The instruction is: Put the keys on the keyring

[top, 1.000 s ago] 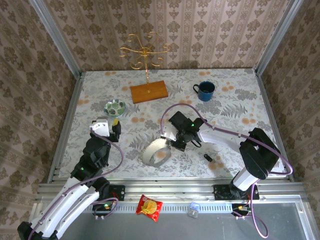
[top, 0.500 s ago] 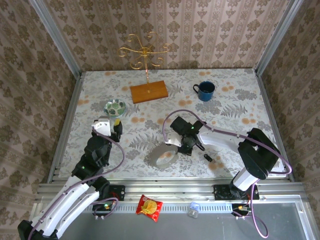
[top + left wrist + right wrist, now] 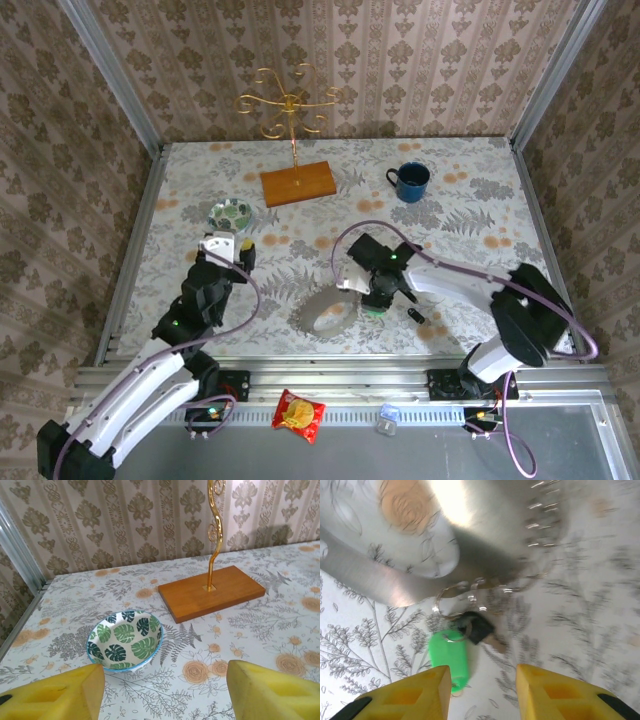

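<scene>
you are looking down at a floral-patterned table (image 3: 470, 225) with both arms reaching in from its near edge. your right end effector (image 3: 380, 300) is hovering low near the middle of the table, its yellow fingers (image 3: 400, 696) standing apart and released, with bare table showing between them and nothing gripped. just in front of those fingers the tiny key with the bright green head (image 3: 448, 660) is lying flat on the table, a dark piece touching its upper end. thin wire loops are running from it up to the edge of the large grey-beige flat-band keyring (image 3: 395, 565); you cannot tell whether they are linked to the band. from above, the keyring (image 3: 325, 310) is lying just left of this end effector, with the green key (image 3: 372, 311) right beside it. the tiny all-black key (image 3: 417, 316) is lying apart, further to the right.

your left end effector (image 3: 240, 248) is hanging over the left part of the table, its yellow pads (image 3: 55, 696) spread wide and empty. ahead of it a small green leaf-patterned bowl (image 3: 125, 640) is sitting, and beyond that a gold wire stand on a wooden base (image 3: 212, 592). a blue mug (image 3: 411, 181) is standing near the far right.
</scene>
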### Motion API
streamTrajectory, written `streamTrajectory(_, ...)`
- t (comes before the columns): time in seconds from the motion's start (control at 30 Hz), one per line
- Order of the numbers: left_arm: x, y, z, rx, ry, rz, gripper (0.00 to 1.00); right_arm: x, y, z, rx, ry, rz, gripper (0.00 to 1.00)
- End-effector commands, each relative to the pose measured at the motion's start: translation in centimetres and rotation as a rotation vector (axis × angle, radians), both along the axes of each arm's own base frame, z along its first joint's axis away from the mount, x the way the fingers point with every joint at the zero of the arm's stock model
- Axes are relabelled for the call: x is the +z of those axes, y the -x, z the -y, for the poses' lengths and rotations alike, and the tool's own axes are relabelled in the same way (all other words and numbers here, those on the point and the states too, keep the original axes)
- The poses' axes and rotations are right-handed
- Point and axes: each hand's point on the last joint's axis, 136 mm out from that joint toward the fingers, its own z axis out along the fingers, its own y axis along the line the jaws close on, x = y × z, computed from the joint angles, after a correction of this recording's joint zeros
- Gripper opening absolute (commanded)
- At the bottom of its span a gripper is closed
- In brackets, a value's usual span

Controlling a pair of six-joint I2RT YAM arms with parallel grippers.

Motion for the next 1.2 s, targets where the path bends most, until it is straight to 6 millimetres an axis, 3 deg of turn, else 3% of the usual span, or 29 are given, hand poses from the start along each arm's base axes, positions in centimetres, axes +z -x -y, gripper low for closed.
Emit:
streamTrajectory(0.0, 2.0, -0.4, 0.7, -0.036, 0.008, 0.043, 0.65, 4.6, -3.2, -1.6, -0.187, -0.258, 0.171, 0.4)
streamTrajectory(0.1, 1.6, -0.5, 1.5, -0.068, 0.01, 0.031, 0.64, 6.8, -4.9, -1.6, -0.46, -0.459, 0.203, 0.4)
streamTrajectory(0.2, 1.3, -0.4, 2.1, -0.101, 0.021, 0.031, 0.65, 7.1, -5.6, -0.6, -0.736, -0.576, 0.149, 0.4)
streamTrajectory(0.4, 0.8, -0.5, 2.8, -0.119, 0.058, 0.022, 0.64, 5.4, -4.0, 1.6, -1.272, -0.615, -0.069, 0.4)
streamTrajectory(0.57, 0.4, -0.8, 3.0, -0.111, 0.086, 0.001, 0.63, 2.7, -1.6, -0.9, -1.536, -0.706, -0.393, 0.4)
streamTrajectory(0.67, 0.3, -0.8, 3.0, -0.11, 0.099, -0.008, 0.62, 1.2, -1.0, -1.6, -1.635, -0.72, -0.499, 0.39)
streamTrajectory(0.83, 0.0, -0.6, 3.3, -0.122, 0.11, -0.033, 0.62, -1.0, -0.4, -1.0, -1.713, -0.628, -0.512, 0.34)
streamTrajectory(1.17, -0.3, -0.6, 3.3, -0.124, 0.115, -0.043, 0.62, -2.7, -0.4, -1.3, -1.741, -0.601, -0.535, 0.27)
